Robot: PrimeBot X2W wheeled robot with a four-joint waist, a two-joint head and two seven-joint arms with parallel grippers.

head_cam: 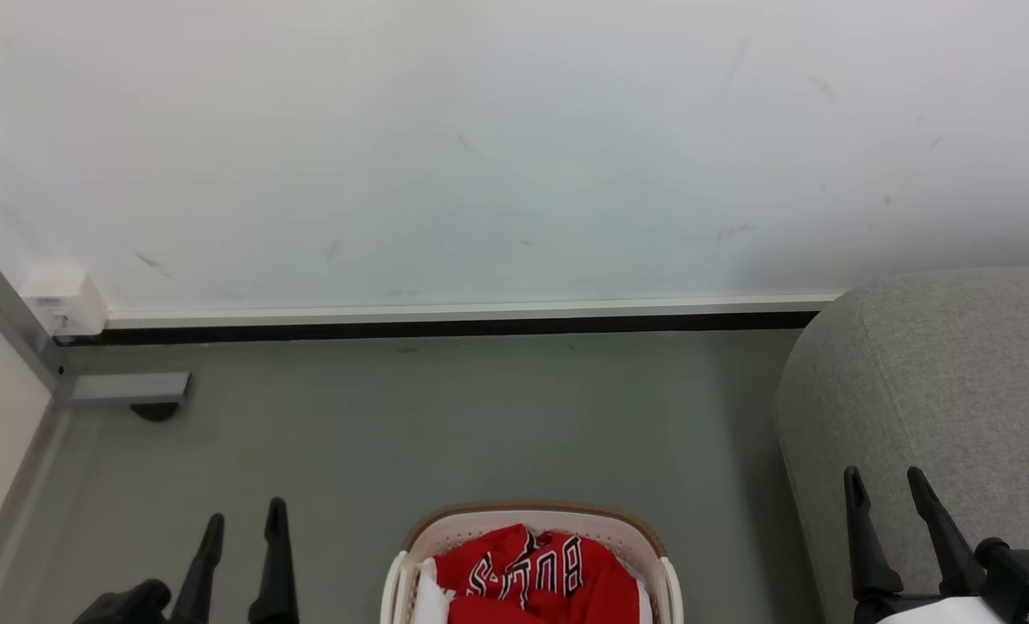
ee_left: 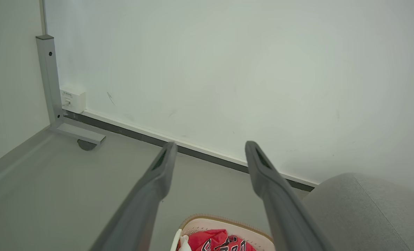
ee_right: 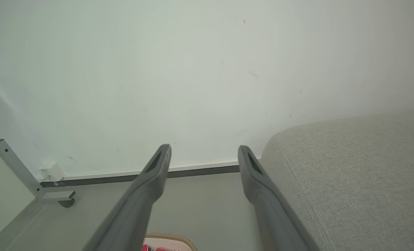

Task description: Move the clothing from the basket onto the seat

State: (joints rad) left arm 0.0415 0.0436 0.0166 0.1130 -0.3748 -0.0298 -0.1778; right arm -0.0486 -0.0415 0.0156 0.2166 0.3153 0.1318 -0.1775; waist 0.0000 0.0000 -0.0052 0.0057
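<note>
At the far left a grey metal post (head_cam: 11, 321) ran down to a foot on the floor (head_cam: 445, 416), with a small white socket box (head_cam: 61, 303) at the base of the wall (head_cam: 514, 147). Right of that, at the bottom edge of the head view, the left gripper (head_cam: 245, 513) pointed up with its two dark fingers spread wide and nothing between them. It hung over bare floor, to the left of the basket and apart from it.

In the middle stood the basket (head_cam: 531, 511). The jersey (head_cam: 540, 572) lay bunched inside it, lettering up, with a bit of white cloth (head_cam: 432, 602) tucked along its left side. Further right, the right gripper (head_cam: 884, 475) was likewise wide open and empty, in front of the rounded end of the sofa (head_cam: 939, 373), which stood near the basket on its right.

Nothing had been lifted, so the task looked to be at its very start: the reach for the jersey. Both wrist views faced mostly the wall, with the basket only at their bottom edge. The next move therefore seemed to call for one arm to swing in over the basket, tip its fingers down and close on a raised fold of red fabric, keeping off the white cloth. The left arm looked the handier, being nearer the basket. The loose jersey would probably sag, so it would need lifting well above the rim before going across.
</note>
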